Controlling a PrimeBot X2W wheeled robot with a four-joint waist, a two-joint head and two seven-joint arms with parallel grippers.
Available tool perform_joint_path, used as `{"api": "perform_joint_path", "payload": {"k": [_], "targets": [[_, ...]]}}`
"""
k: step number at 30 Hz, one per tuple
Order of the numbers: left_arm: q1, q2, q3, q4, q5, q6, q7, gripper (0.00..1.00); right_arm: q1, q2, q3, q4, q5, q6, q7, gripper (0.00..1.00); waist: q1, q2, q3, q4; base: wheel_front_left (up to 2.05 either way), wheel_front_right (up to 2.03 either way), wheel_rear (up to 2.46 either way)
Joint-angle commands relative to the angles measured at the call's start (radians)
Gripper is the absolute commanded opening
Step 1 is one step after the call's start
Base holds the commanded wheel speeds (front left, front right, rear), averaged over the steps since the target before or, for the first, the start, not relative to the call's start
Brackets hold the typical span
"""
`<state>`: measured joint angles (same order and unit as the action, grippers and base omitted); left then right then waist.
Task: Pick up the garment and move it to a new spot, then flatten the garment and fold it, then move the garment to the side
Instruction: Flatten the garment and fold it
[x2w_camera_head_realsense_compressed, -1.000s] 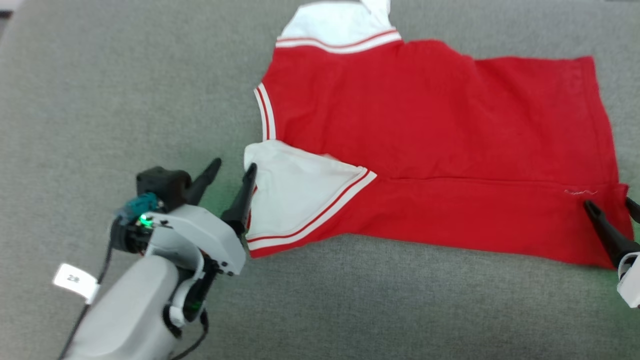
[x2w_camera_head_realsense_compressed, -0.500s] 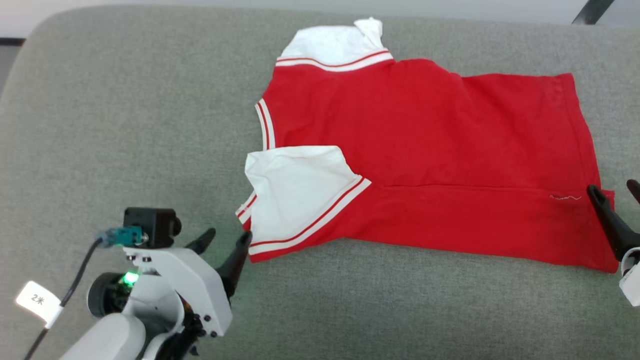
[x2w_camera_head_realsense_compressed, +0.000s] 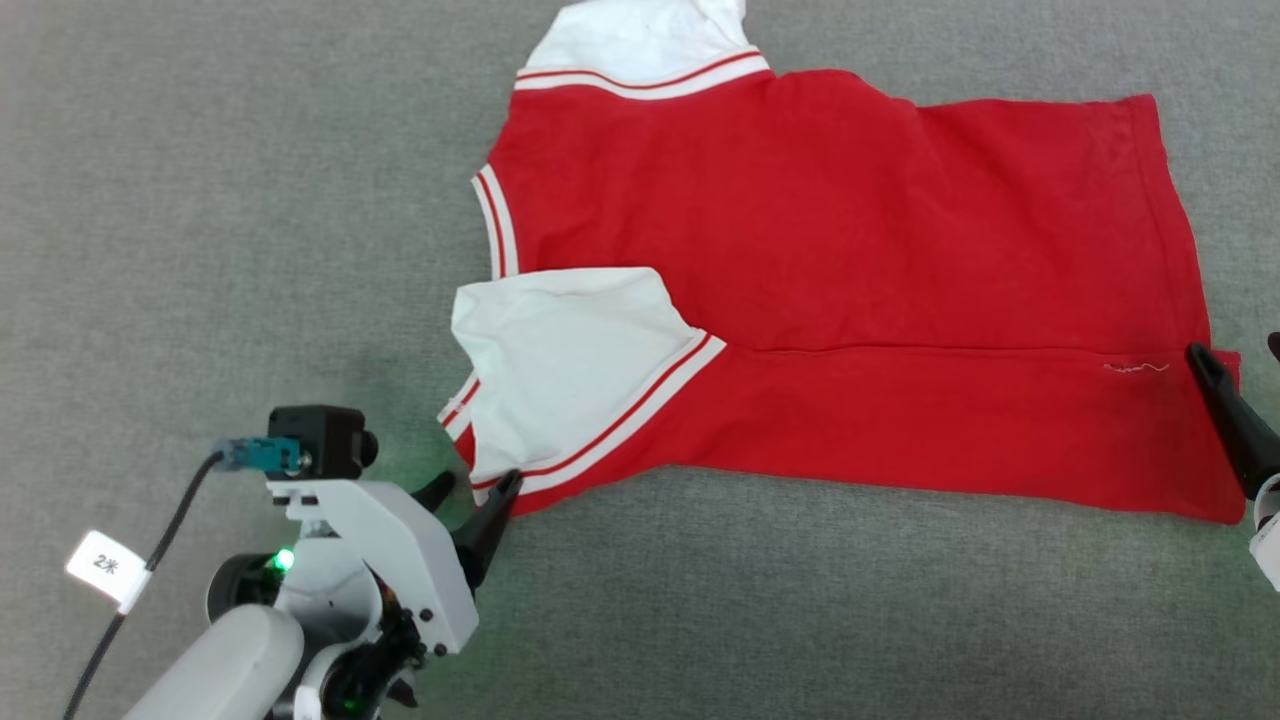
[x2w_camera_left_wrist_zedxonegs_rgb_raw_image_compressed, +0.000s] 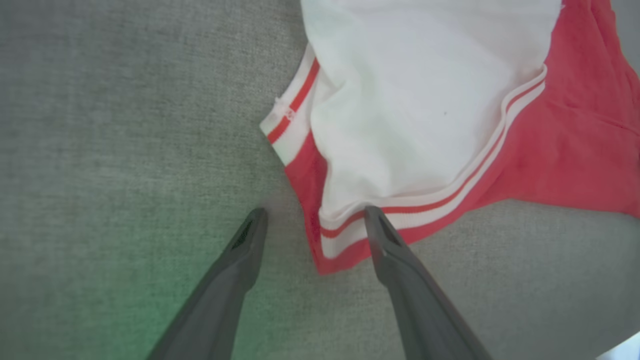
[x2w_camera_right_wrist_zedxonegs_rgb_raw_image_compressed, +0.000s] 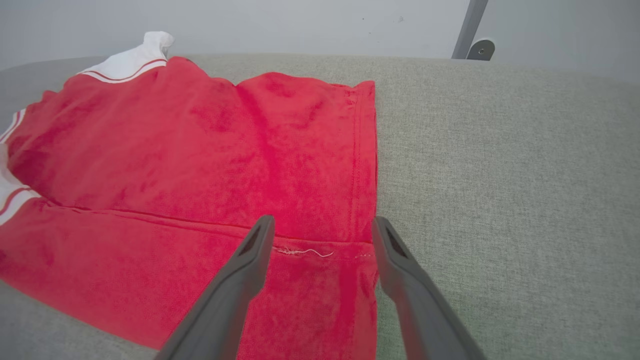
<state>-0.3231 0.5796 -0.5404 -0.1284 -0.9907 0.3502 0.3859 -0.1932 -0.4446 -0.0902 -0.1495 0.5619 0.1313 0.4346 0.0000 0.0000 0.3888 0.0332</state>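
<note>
The garment (x2w_camera_head_realsense_compressed: 830, 230) is a red shirt with white sleeves and red-and-white striped trim, lying flat on the grey padded surface (x2w_camera_head_realsense_compressed: 200, 200). Its near long edge is folded over, and a white sleeve (x2w_camera_head_realsense_compressed: 570, 360) lies on top. My left gripper (x2w_camera_head_realsense_compressed: 477, 485) is open at the shirt's near left corner. In the left wrist view that corner (x2w_camera_left_wrist_zedxonegs_rgb_raw_image_compressed: 320, 250) sits between the fingers of the left gripper (x2w_camera_left_wrist_zedxonegs_rgb_raw_image_compressed: 315, 212). My right gripper (x2w_camera_head_realsense_compressed: 1237, 350) is open at the hem's near corner. The right wrist view has the red hem (x2w_camera_right_wrist_zedxonegs_rgb_raw_image_compressed: 360, 165) between the spread fingers of the right gripper (x2w_camera_right_wrist_zedxonegs_rgb_raw_image_compressed: 324, 220).
The grey surface reaches out around the shirt on all sides. Its far edge meets a pale wall, where a metal pole (x2w_camera_right_wrist_zedxonegs_rgb_raw_image_compressed: 470, 25) stands. A cable with a white tag (x2w_camera_head_realsense_compressed: 105, 565) hangs from my left wrist.
My left gripper has drawn back from the sleeve's upper edge to the shirt's near left corner, and the sleeve has settled flat. The head camera shifted. The right gripper stays at the hem.
</note>
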Motion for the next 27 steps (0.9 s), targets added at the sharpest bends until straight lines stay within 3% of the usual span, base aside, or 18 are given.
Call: {"api": "perform_joint_path", "payload": {"k": [1, 4, 5, 7, 8, 14, 20, 27], "targets": [[-0.006, -0.006, -0.003, 0.011, -0.002, -0.007, -0.002, 1.00, -0.009, 0.001, 0.000, -0.002, 0.002, -0.001, -0.001, 1.00, 0.0000, 0.0000, 0.008, -0.008, 0.00, 0.00, 0.00], [-0.013, -0.026, -0.003, 0.054, -0.021, -0.034, -0.010, 1.00, -0.009, 0.002, -0.011, -0.001, 0.001, -0.001, -0.005, 1.00, 0.0000, 0.0000, 0.012, -0.015, 0.00, 0.00, 0.00], [-0.015, -0.033, -0.003, 0.065, -0.026, -0.042, -0.014, 0.90, -0.007, 0.002, -0.015, 0.000, 0.002, -0.001, -0.005, 1.00, 0.0000, 0.0000, 0.011, -0.017, 0.00, 0.00, 0.00], [-0.020, -0.042, -0.003, 0.083, -0.038, -0.063, -0.016, 0.24, -0.002, -0.001, -0.019, 0.001, 0.002, -0.001, -0.004, 1.00, 0.0000, 0.0000, 0.010, -0.021, 0.00, 0.00, 0.00], [-0.022, -0.044, -0.005, 0.091, -0.041, -0.073, -0.017, 0.01, 0.001, -0.001, -0.021, 0.001, 0.002, -0.001, -0.002, 1.00, 0.0000, 0.0000, 0.008, -0.022, 0.00, 0.00, 0.00], [-0.021, -0.052, -0.003, 0.122, -0.042, -0.099, -0.043, 0.00, 0.018, -0.033, -0.007, -0.011, 0.003, -0.001, 0.047, 1.00, 0.0000, 0.0000, -0.005, -0.030, 0.00, 0.00, 0.00], [-0.014, -0.058, -0.019, 0.118, -0.030, -0.107, -0.049, 0.00, 0.040, -0.136, 0.052, -0.016, -0.005, -0.001, 0.227, 1.00, 0.0000, 0.0000, 0.001, -0.023, 0.00, 0.00, 0.00], [-0.043, -0.068, -0.022, 0.112, -0.021, -0.111, -0.054, 0.00, -0.009, -0.175, 0.106, 0.019, 0.051, -0.001, 0.396, 1.00, 0.0000, 0.0000, 0.030, -0.006, 0.00, 0.00, 0.00]]}}
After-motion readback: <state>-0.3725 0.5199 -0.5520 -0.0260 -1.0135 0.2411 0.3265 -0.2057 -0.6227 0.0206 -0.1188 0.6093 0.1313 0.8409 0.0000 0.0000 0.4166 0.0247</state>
